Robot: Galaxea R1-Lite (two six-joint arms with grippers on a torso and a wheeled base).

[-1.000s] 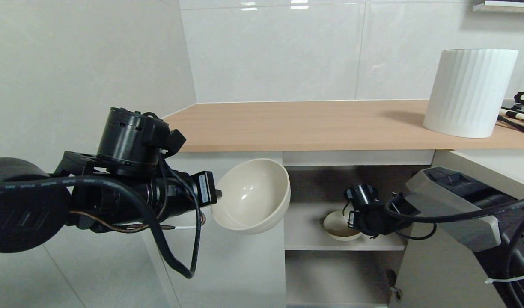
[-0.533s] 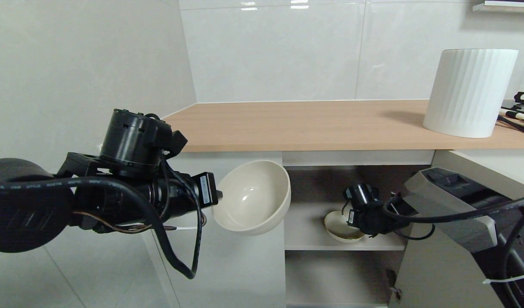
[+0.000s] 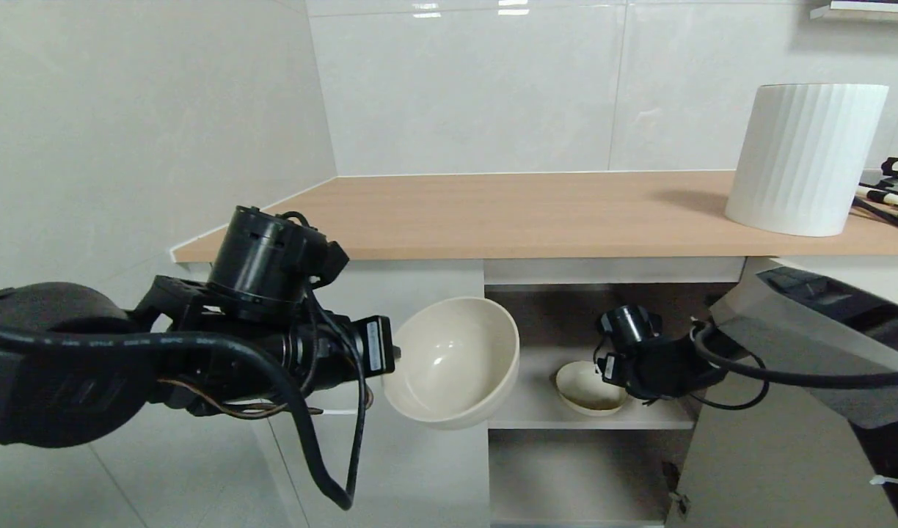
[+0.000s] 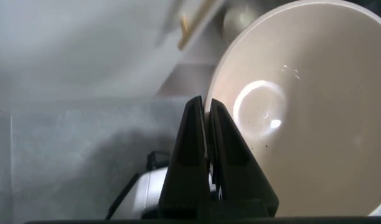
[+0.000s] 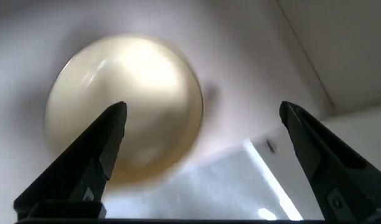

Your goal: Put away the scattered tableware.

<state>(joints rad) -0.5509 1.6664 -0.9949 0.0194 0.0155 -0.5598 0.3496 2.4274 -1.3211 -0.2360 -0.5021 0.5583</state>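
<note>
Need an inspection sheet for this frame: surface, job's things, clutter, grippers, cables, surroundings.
Surface: wooden countertop over an open cabinet with a shelf.
Job's things: large bowl held in the air, tipped on its side, in front of the cabinet; small bowl resting on the shelf.
Clutter: white ribbed container and pens at the countertop's right end.
Grippers: left gripper shut on the large bowl's rim; right gripper open, facing the small bowl.
Cables: black cable hangs in a loop under the left arm, clear of the bowls.
Surroundings: white tiled wall; a shelf edge on it at the top right.
</note>
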